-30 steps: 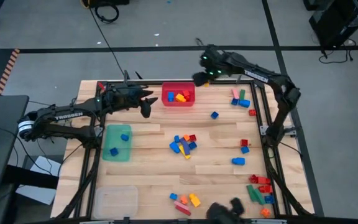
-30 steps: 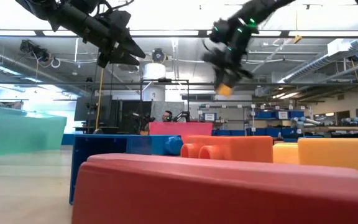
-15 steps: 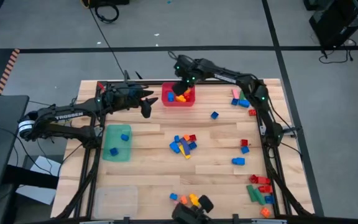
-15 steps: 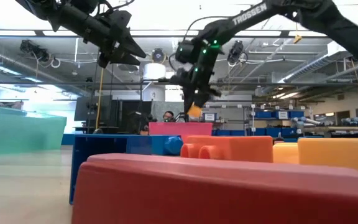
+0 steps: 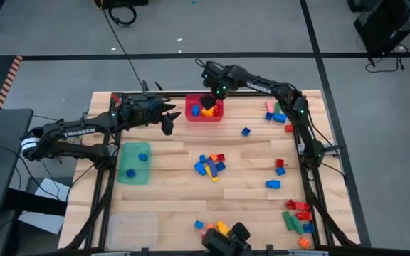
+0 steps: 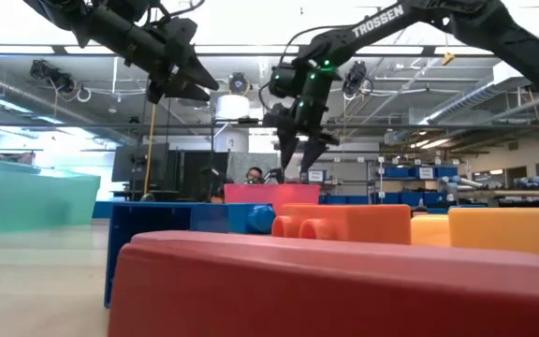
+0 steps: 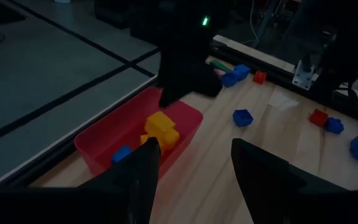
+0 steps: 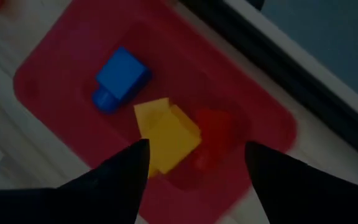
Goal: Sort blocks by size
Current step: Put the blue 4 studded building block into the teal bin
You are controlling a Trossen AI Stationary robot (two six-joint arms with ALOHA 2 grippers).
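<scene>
Yellow block [image 8: 166,134] lies in the red bin [image 8: 55,68] below the right gripper's [image 8: 194,163] spread, empty jaws.

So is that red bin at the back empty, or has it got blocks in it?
Not empty. The red bin holds a blue block, a yellow block and a red one, seen past the right gripper above it.

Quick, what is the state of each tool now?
Left tool: open, holding nothing, beside the red bin.
Right tool: open, empty, over the red bin with a yellow block below it.
</scene>
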